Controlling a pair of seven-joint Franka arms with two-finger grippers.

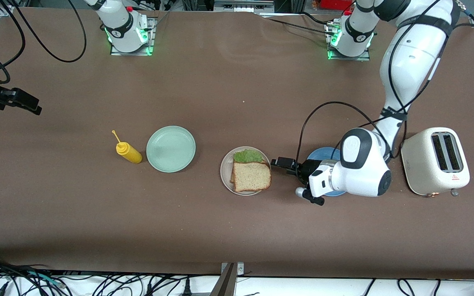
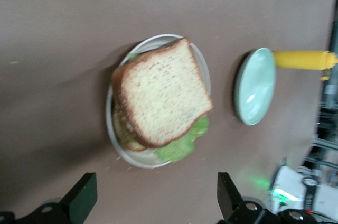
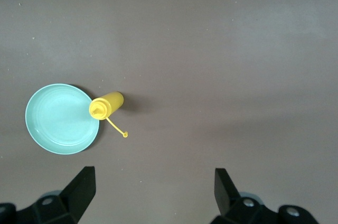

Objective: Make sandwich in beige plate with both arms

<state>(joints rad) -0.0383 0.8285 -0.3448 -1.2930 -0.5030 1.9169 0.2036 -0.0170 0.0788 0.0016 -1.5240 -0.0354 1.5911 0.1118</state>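
Note:
The sandwich lies on the beige plate: a top bread slice over a ruffled lettuce leaf, with a lower slice peeking out underneath. My left gripper hangs low beside the plate, toward the left arm's end of the table, open and empty. In the left wrist view the sandwich and the plate lie ahead of the open left gripper. My right gripper waits up high at the right arm's end of the table, open and empty.
A mint-green plate and a yellow squeeze bottle lie toward the right arm's end. A blue plate sits partly under the left arm's wrist. A cream toaster stands at the left arm's end.

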